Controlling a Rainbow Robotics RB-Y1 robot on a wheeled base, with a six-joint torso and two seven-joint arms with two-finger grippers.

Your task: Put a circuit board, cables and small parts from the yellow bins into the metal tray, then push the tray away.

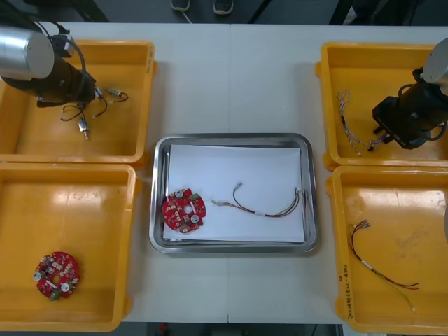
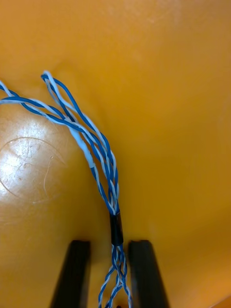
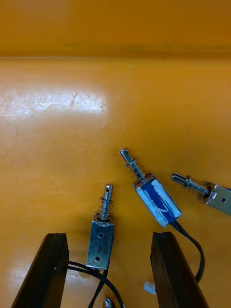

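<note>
Two yellow bins sit nearest the robot. The near left bin (image 1: 91,231), at 8 o'clock from the metal tray (image 1: 159,196), holds a lone circuit board (image 1: 56,275), round, red and dotted with silver. The near right bin (image 1: 406,238), at 4 o'clock, holds a loose red and yellow cable (image 1: 365,264).

The tray, shiny at the rim and white inside, lies mid-table between the bins. The tray's circuit board (image 1: 184,211) rests at 7 o'clock inside it. A thin tray cable (image 1: 269,208) curves from the middle towards 3 o'clock.

Farther off, at 10 o'clock, the left gripper (image 3: 108,235) hangs low in the far left bin (image 1: 133,91) with its fingers (image 3: 55,269) spread wide. A small metal part (image 3: 100,240), a silver block with a sprung pin, lies between them, apart from both. A blue-wrapped part (image 3: 158,202) lies just beside it.

At 2 o'clock, the right gripper (image 2: 109,243) is down in the far right bin (image 1: 378,63), closing on the twisted blue and white cable (image 2: 103,168) near its black band.
</note>
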